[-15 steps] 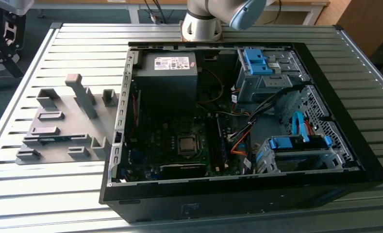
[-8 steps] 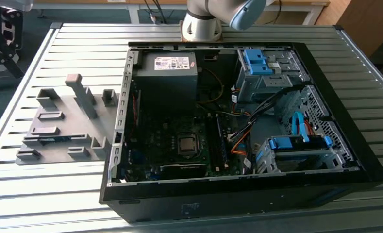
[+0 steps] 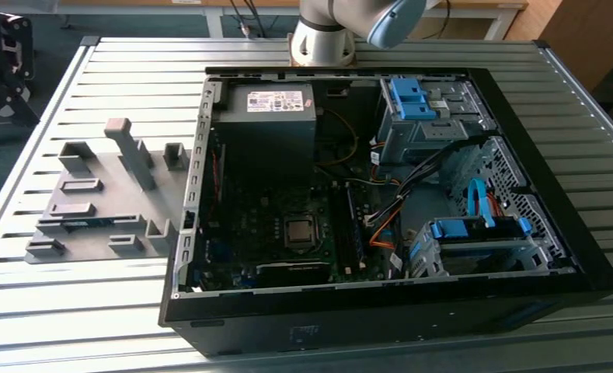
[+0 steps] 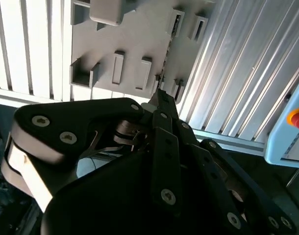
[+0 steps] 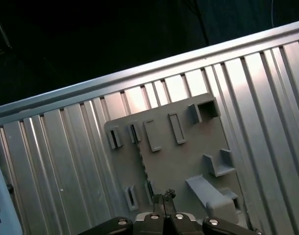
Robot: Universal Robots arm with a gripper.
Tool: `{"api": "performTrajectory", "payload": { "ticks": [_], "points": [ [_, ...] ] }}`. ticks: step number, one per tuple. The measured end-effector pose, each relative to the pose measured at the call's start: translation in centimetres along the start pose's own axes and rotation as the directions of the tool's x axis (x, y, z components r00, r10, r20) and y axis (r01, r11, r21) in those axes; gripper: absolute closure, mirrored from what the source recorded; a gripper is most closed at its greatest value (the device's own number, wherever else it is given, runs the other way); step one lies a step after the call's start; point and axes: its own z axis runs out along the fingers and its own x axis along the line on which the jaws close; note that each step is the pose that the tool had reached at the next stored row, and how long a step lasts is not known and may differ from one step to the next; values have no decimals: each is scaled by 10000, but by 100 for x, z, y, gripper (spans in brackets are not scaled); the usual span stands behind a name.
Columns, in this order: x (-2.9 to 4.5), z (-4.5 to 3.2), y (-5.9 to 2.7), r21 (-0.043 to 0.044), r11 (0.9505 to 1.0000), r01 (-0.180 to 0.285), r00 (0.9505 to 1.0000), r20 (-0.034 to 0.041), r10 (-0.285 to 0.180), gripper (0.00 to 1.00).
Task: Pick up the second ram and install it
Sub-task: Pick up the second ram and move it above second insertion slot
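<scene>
surface: ribbed metal table [image 3: 78,311] | exterior view's left: grey holder plate [image 3: 104,206], flat | beside it: open computer case [image 3: 389,307], touching

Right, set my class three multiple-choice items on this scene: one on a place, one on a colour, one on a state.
1. The grey holder plate lies: A at the exterior view's left of the computer case; B inside it; C on top of it.
2. The drive brackets are: A red; B blue; C yellow.
3. The second ram is: A on the floor; B in the holder plate; C atop the case.
Key: A, it lies beside the case; B, their plastic is blue; B, it rests between the plate's blocks.
</scene>
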Motion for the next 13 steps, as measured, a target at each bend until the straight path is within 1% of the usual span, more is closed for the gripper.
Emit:
{"api": "performTrajectory", "payload": {
  "ticks": [3, 5, 8, 11, 12, 13],
  "points": [
    [0, 12, 0, -7, 9986, 538, 9985, -15, -538, 89],
    [0, 20, -1, -12, 9958, 913, 9958, -25, -913, 89],
    [0, 33, -1, -19, 9895, 1448, 9894, -38, -1448, 89],
    [1, 47, 1, -28, 9805, 1967, 9804, -50, -1967, 89],
    [4, 50, 10, -30, 9788, 2048, 9788, -53, -2048, 89],
    [4, 52, 11, -29, 9785, 2060, 9785, -53, -2061, 89]
  ]
}}
